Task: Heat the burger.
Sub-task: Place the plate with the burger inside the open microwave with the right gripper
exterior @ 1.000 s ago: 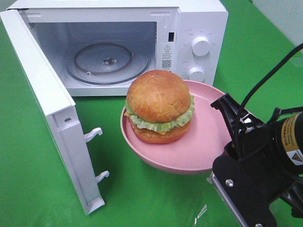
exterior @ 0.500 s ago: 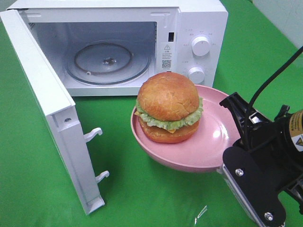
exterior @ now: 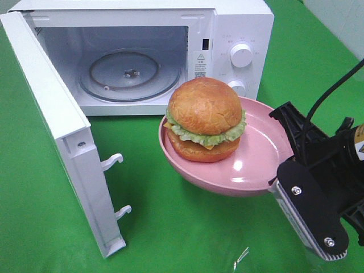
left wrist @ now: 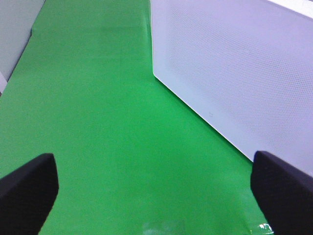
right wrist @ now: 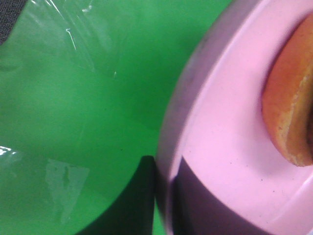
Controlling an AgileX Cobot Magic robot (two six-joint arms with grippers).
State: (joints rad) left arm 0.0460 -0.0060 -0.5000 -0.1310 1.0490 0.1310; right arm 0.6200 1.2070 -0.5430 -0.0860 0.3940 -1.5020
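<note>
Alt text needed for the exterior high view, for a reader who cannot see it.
The right gripper clamps the rim of a round pink plate carrying a golden-bun burger with green lettuce, held above the green tablecloth. Behind it, a white microwave oven stands with its door open, showing its glass turntable.

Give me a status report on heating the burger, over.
Right gripper shut on rim of round pink plate. Golden-bun burger with lettuce sits on it, before open white microwave. Left gripper open, empty. Nothing blocking the glass turntable.
</note>
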